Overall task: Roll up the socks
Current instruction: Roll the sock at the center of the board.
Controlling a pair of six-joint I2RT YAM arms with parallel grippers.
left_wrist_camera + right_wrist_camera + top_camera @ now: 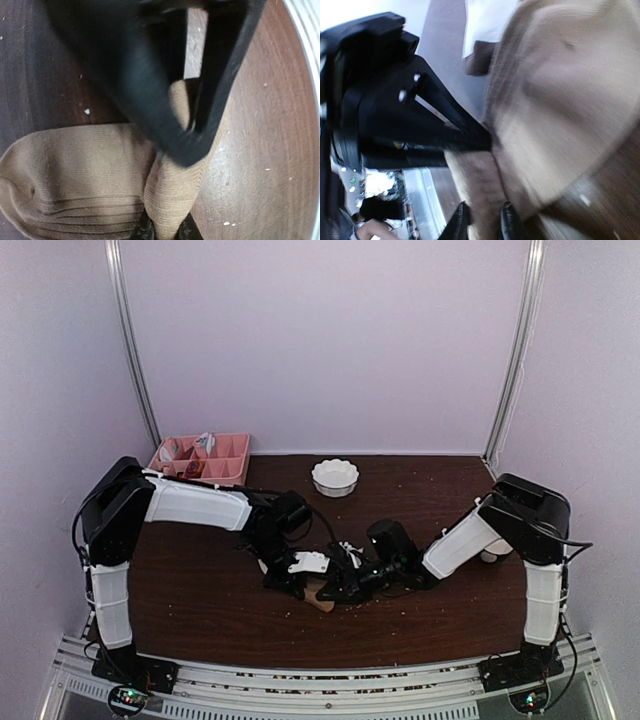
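In the top view the two arms stand at the bottom corners and bend inward, their ends meeting just below the frame's centre over the dark table (pixel 200 620). The tan sock (pixel 322 598) lies there, mostly hidden under both grippers, with only a brown corner showing at their lower edge. In the left wrist view the sock spreads across the lower left, and a raised fold of it runs down to the bottom centre. There the left gripper (pixel 164 232) has its fingers nearly together, pinching that fold. A black finger of the other gripper reaches in from the top, its tip over the same fold. In the blurred right wrist view the right gripper (pixel 482 224) stands narrowly parted at the bottom edge with brown fabric in the gap; I cannot tell whether it grips. Paler fabric (pixel 560 100) fills the upper right there; I cannot tell which sock it is. Farther back, a white bowl (pixel 335 477) sits above centre, and a pink tray (pixel 238 472) sits at the upper left by the table's back edge.
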